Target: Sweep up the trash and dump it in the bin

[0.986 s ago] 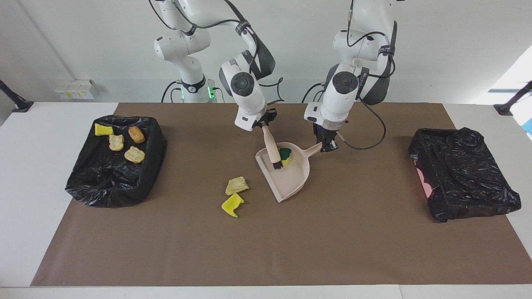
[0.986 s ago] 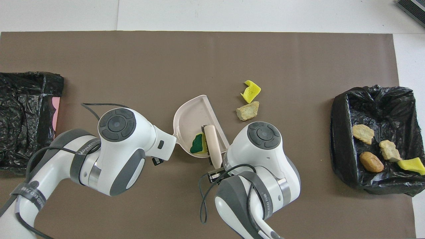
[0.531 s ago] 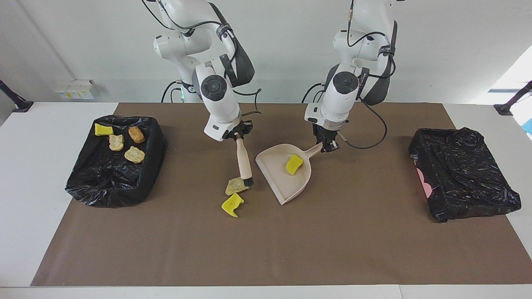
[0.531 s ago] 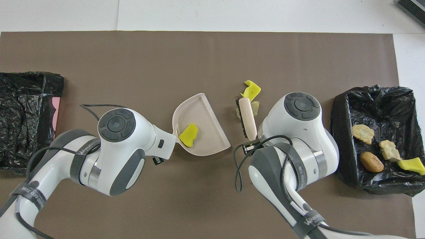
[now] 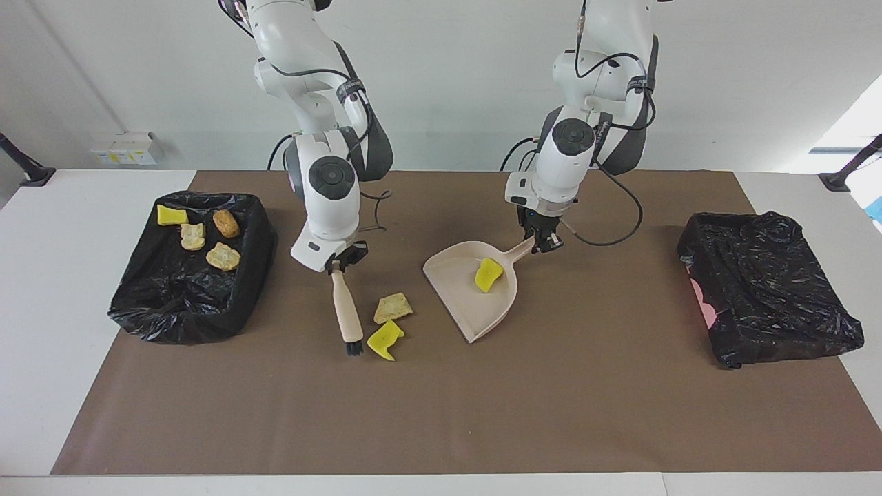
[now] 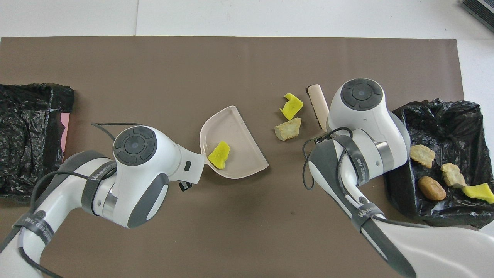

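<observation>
My left gripper (image 5: 544, 241) is shut on the handle of the beige dustpan (image 5: 460, 301) (image 6: 244, 129), which rests on the brown mat. One yellow sponge scrap (image 5: 488, 273) (image 6: 219, 154) lies in the pan. My right gripper (image 5: 342, 262) is shut on the beige-handled brush (image 5: 346, 313) (image 6: 318, 103), bristles down at the mat. Two pieces of trash lie between brush and pan: a tan chunk (image 5: 393, 307) (image 6: 288, 128) and a yellow scrap (image 5: 386, 339) (image 6: 291, 106), the latter right beside the bristles. Both grippers are hidden under their wrists in the overhead view.
A black-lined bin (image 5: 179, 317) (image 6: 436, 106) at the right arm's end of the table holds several yellow and tan scraps. A second black-bagged bin (image 5: 772, 289) (image 6: 27, 123) sits at the left arm's end. The brown mat (image 5: 441, 413) covers the table.
The right arm carried the brush out of the dustpan and across the two loose scraps toward its own end. The sponge in the pan now shows yellow instead of green. The dustpan barely shifted.
</observation>
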Motion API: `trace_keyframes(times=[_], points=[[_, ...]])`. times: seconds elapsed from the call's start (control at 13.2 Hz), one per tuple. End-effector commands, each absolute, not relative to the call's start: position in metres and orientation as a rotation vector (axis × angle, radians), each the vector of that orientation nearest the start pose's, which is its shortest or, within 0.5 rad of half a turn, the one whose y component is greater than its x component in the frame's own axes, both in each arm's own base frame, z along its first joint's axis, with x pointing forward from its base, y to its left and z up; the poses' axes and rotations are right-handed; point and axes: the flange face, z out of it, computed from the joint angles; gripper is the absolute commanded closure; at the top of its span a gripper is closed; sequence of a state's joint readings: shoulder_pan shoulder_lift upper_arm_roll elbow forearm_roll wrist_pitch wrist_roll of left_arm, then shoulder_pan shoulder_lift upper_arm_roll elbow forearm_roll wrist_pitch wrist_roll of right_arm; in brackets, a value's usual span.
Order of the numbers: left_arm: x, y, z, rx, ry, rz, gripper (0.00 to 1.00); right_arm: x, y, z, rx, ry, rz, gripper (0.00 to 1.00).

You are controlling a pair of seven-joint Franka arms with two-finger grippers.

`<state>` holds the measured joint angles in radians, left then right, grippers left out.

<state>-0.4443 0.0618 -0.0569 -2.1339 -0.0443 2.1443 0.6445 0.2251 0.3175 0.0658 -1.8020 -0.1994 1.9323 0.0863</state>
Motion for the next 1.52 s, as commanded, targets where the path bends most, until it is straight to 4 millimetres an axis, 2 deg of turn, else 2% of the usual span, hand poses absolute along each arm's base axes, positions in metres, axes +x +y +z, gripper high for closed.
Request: trace_keyframes(times=[0.0, 0.15, 0.3, 0.38, 0.53, 0.61, 0.83, 0.99, 1.14, 1.21, 1.44], points=[[0.47, -0.259, 0.379, -2.72, 1.669, 0.034, 1.0, 0.627, 0.173, 0.35, -3.29, -0.537, 0.266, 1.0], [0.47, -0.259, 0.379, -2.72, 1.669, 0.036, 1.0, 0.616, 0.2, 0.338, -3.271, -0.607, 0.312, 1.0], [0.47, -0.259, 0.378, -2.721, 1.667, 0.039, 1.0, 0.593, 0.23, 0.332, -3.224, -0.702, 0.439, 1.0], [0.469, -0.26, 0.378, -2.72, 1.669, 0.039, 1.0, 0.581, 0.244, 0.335, -3.173, -0.692, 0.494, 1.0], [0.469, -0.261, 0.379, -2.721, 1.668, 0.037, 1.0, 0.561, 0.25, 0.332, -3.09, -0.629, 0.599, 1.0], [0.47, -0.26, 0.379, -2.723, 1.666, 0.034, 1.0, 0.551, 0.26, 0.329, -3.038, -0.599, 0.628, 1.0], [0.47, -0.259, 0.379, -2.724, 1.665, 0.041, 1.0, 0.539, 0.291, 0.336, -2.876, -0.498, 0.647, 1.0], [0.469, -0.26, 0.379, -2.723, 1.667, 0.041, 1.0, 0.531, 0.311, 0.342, -2.836, -0.516, 0.646, 1.0], [0.471, -0.258, 0.379, -2.724, 1.665, 0.039, 1.0, 0.531, 0.306, 0.344, -2.83, -0.501, 0.668, 1.0], [0.471, -0.258, 0.379, -2.724, 1.665, 0.039, 1.0, 0.528, 0.298, 0.357, -2.837, -0.489, 0.693, 1.0], [0.478, -0.262, 0.383, -2.729, 1.662, 0.019, 1.0, 0.534, 0.25, 0.39, -2.888, -0.322, 0.748, 1.0]])
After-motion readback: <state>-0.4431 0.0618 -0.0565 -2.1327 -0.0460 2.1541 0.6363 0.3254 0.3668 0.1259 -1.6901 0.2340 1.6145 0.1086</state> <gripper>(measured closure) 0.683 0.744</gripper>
